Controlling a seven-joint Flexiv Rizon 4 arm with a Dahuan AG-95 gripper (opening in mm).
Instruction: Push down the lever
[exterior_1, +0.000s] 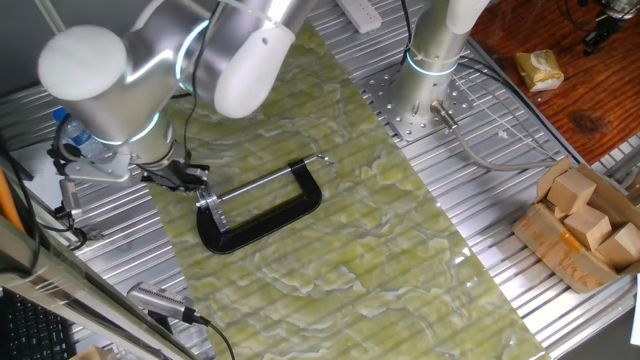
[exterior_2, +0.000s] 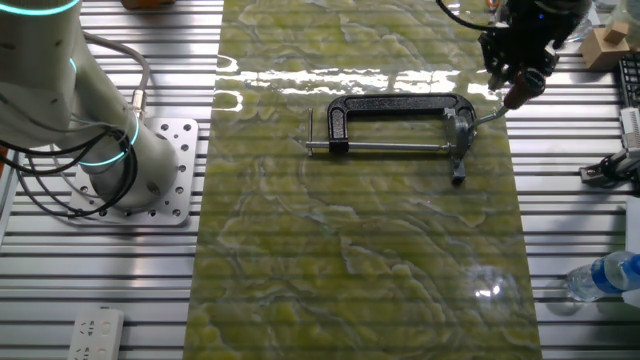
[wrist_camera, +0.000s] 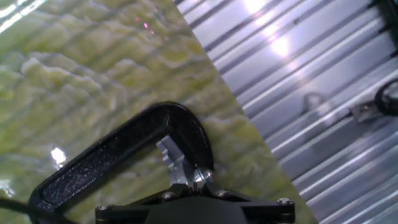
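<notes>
Gripper (exterior_2: 516, 88) touching the lever (exterior_2: 487, 115) by the clamp (exterior_2: 400, 103); finger spread unclear

Ribbed metal table (exterior_1: 480, 190); green marbled mat (exterior_1: 330, 230) on it, clamp (exterior_1: 262, 208) atop.

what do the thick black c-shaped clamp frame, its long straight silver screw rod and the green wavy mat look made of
Thick black C-shaped clamp frame: probably cast metal with black paint, slightly pebbled sheen in the hand view.
Long straight silver screw rod: bare metal, likely steel, bright grey.
Green wavy mat: glossy, maybe plastic or oilcloth with a marble print; lamps glare off it.
</notes>
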